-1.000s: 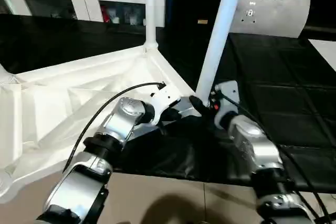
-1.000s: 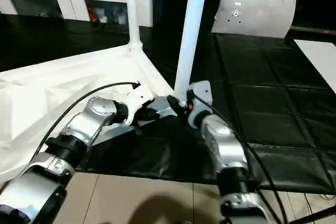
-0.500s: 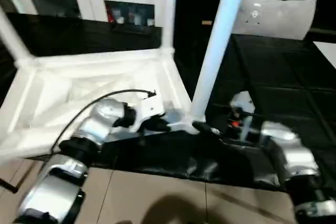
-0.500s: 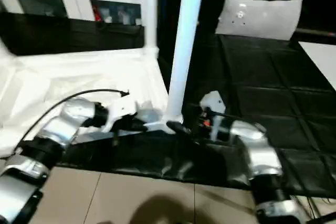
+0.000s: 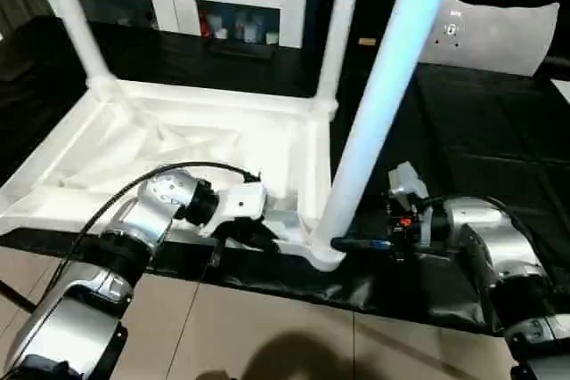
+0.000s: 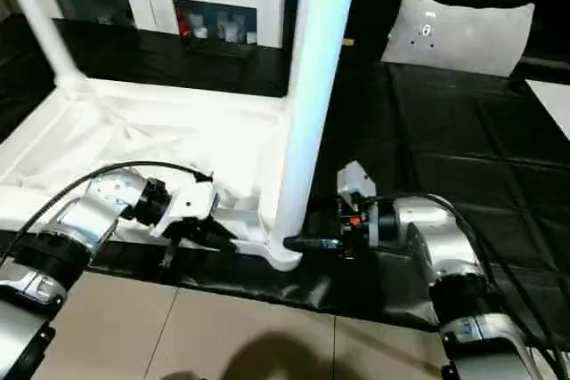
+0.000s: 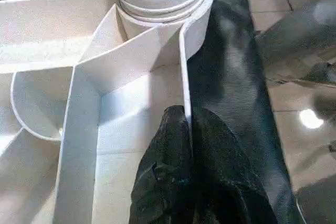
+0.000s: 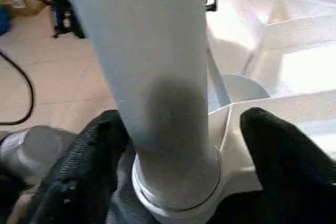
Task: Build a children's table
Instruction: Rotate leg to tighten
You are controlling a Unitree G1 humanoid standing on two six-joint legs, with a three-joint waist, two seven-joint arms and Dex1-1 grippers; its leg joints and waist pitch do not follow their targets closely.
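Left wrist view: left fingers pinch the tabletop's rim; right wrist view: right fingers spread around a leg.

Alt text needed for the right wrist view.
A white table leg stands in the corner socket of the upturned tabletop, with the right pincer open, one black finger either side of its base.

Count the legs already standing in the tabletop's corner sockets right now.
3: the near leg in the corner between the grippers, one at the far right corner, one at the far left. The fourth corner is out of frame.
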